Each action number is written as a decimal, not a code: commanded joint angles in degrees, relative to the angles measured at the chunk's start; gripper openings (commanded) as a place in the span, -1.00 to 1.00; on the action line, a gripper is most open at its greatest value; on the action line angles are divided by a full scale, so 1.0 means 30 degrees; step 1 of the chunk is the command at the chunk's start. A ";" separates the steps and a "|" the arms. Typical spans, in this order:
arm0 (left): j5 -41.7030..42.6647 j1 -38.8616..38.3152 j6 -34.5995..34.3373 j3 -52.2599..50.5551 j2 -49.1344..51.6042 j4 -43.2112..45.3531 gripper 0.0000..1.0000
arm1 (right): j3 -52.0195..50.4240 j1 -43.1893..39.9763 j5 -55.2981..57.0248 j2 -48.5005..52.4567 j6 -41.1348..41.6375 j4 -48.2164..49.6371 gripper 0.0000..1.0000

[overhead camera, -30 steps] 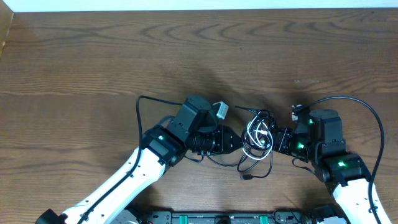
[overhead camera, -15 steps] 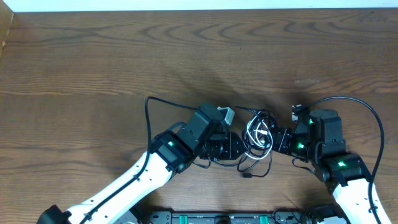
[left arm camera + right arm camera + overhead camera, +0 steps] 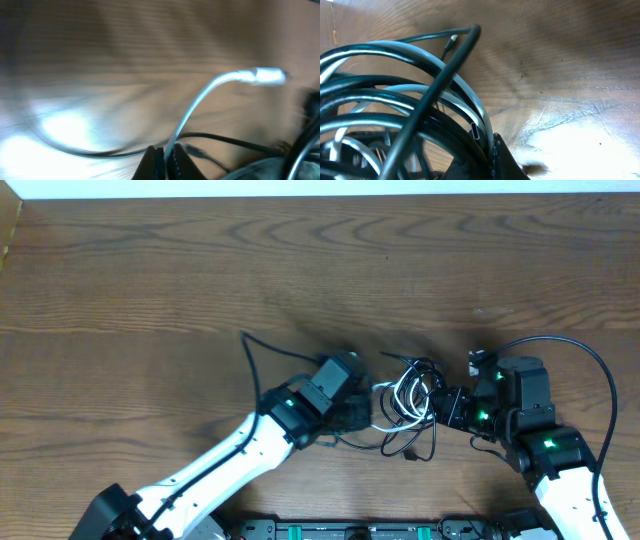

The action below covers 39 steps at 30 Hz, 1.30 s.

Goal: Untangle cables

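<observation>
Down by the front edge of the worktop (image 3: 150,290), a little right of its middle, the left gripper (image 3: 166,151) is pinched tight on the white cable (image 3: 200,102), gripping it right at the fingertips. From that pinch the white cable arcs up and away to its pale plug (image 3: 270,76), blurred in the wrist view. A thin black cable (image 3: 225,141) trails across the wood just behind the pinch. Opposite, the right gripper (image 3: 494,150) is clamped narrow on the tangle (image 3: 415,402) itself, with white and black loops bunched up against its fingers. From above, the tangle sits between the two grippers, held from both sides, and one black tail curls out towards the front edge.
</observation>
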 commanded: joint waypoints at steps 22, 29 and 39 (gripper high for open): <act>0.7956 0.1690 -0.7715 -0.0080 -0.1967 0.5544 -0.85 | 0.0073 -0.0044 0.1056 -0.0073 0.0189 -0.0168 -0.97; 0.3286 0.1472 -0.9100 -0.0080 -0.1974 0.8728 -0.85 | 0.0073 0.0342 0.0823 -0.0073 0.0182 -0.0845 -0.98; -0.6521 0.1479 -0.9136 -0.0080 -0.1894 0.8386 -0.85 | 0.0073 0.1974 -0.0459 -0.0073 0.0189 -0.1129 -0.98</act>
